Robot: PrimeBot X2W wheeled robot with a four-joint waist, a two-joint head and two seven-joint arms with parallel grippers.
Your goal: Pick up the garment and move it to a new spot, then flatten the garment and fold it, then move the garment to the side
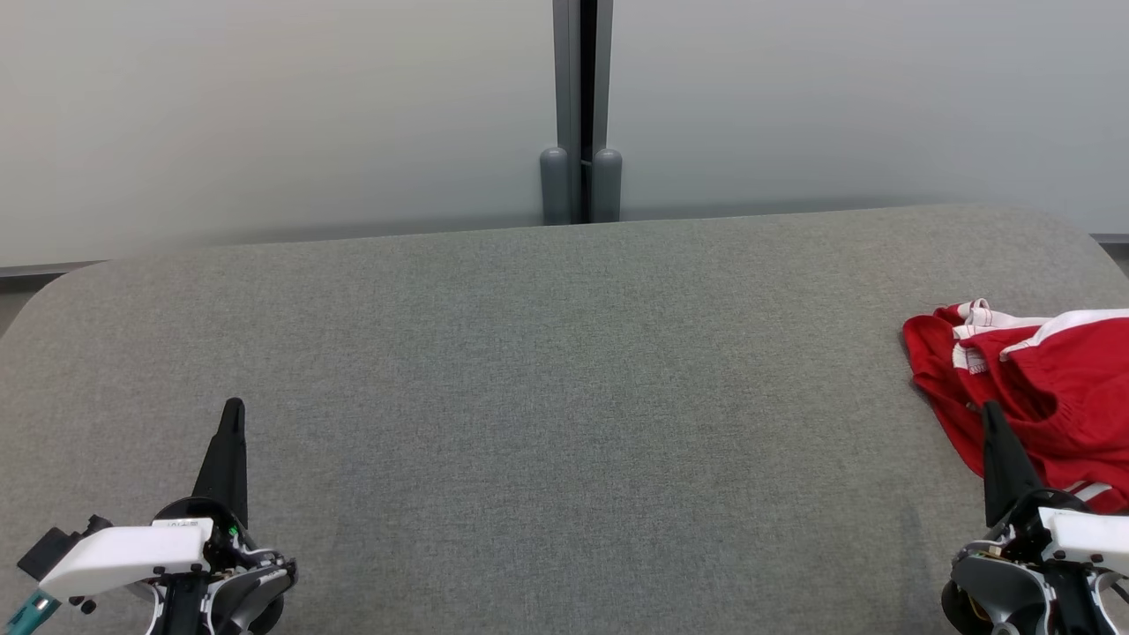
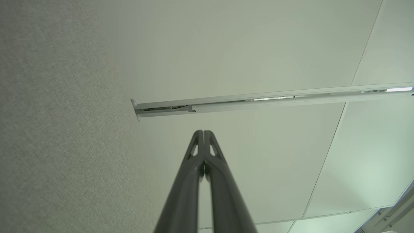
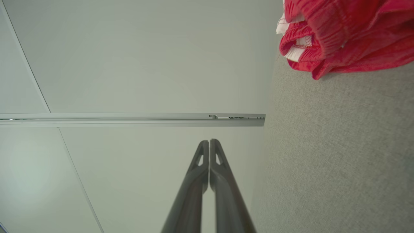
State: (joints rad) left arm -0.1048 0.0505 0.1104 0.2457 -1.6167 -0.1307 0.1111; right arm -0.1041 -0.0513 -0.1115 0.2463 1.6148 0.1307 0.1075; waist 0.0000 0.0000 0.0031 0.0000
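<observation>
Grey fabric surface [image 1: 564,370] holds red garment [image 1: 1063,401] below pale wall [image 1: 265,115].

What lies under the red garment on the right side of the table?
The red garment lies crumpled on the grey fabric table top. Anything beneath its folds is hidden by the cloth.

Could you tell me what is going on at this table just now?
Nothing is being handled at the moment. A red garment lies crumpled at the right end of the grey table. The left gripper and the right gripper sit at the near edge, jaws shut and empty. The right one is close beside the garment but has no hold on it, so the pick-up has not yet begun.
</observation>
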